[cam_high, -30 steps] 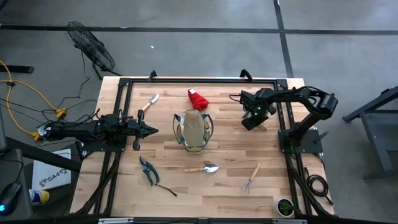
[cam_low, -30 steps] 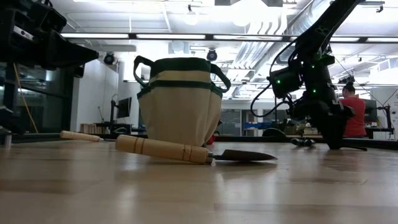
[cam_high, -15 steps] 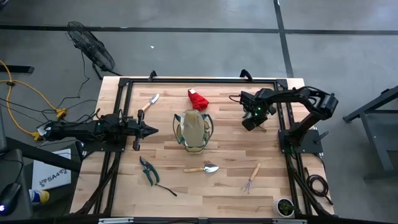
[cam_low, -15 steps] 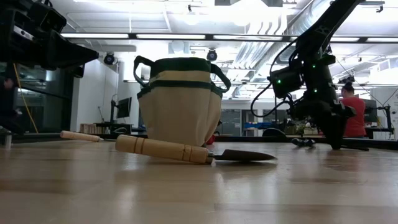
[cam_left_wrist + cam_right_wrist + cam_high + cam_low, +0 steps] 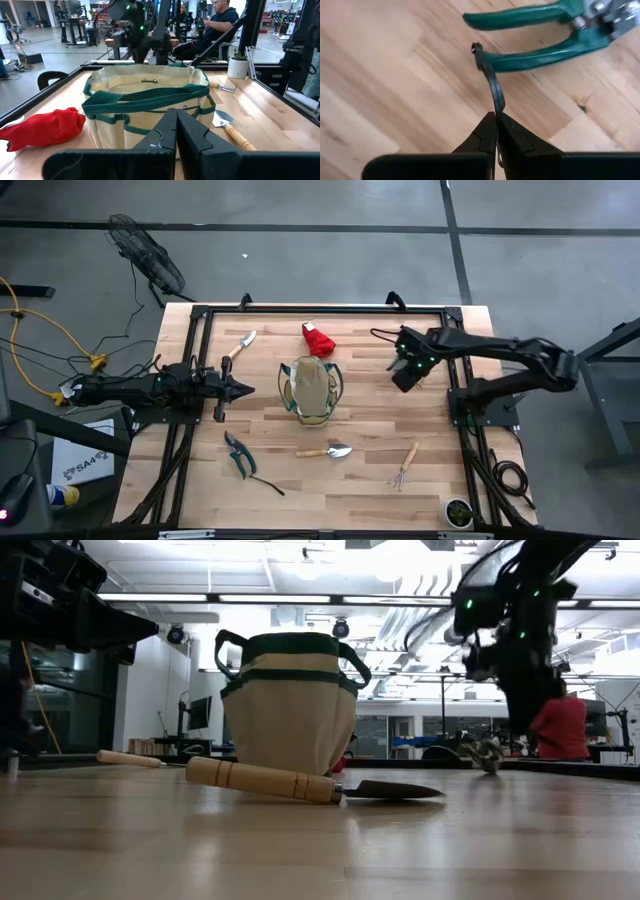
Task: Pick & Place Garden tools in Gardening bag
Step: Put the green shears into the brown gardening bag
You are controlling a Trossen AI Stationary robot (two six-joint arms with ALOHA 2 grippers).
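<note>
My right gripper (image 5: 402, 376) is at the table's far right, above the wood, shut on the black strap of green-handled pruning shears (image 5: 545, 50). These hang below it in the low view (image 5: 487, 753). My left gripper (image 5: 246, 389) is shut and empty, level, left of the tan gardening bag (image 5: 310, 390), which stands upright mid-table. A red glove (image 5: 318, 338) and a wooden-handled trowel (image 5: 240, 345) lie on the table beyond the bag. A second trowel (image 5: 325, 451), a hand rake (image 5: 405, 465) and another pair of shears (image 5: 238, 455) lie nearer. My right gripper pinches the thin black strap (image 5: 496, 97) between its two fingers, at the strap's free end, away from where it joins a handle tip (image 5: 476, 47). The fingers point down from above. The shears hang below on the strap; whether their lower end touches the table I cannot tell.
A black frame rail (image 5: 320, 308) runs round the table. A small potted plant (image 5: 458, 512) stands at the near right corner. A person in red (image 5: 558, 725) sits beyond the table. Bare wood lies between the bag and my right gripper.
My right gripper has risen, and its arm has stretched out flatter toward the table's right edge. The shears, which lay on the table under it, have been drawn up by the strap and now hang below the fingers.
</note>
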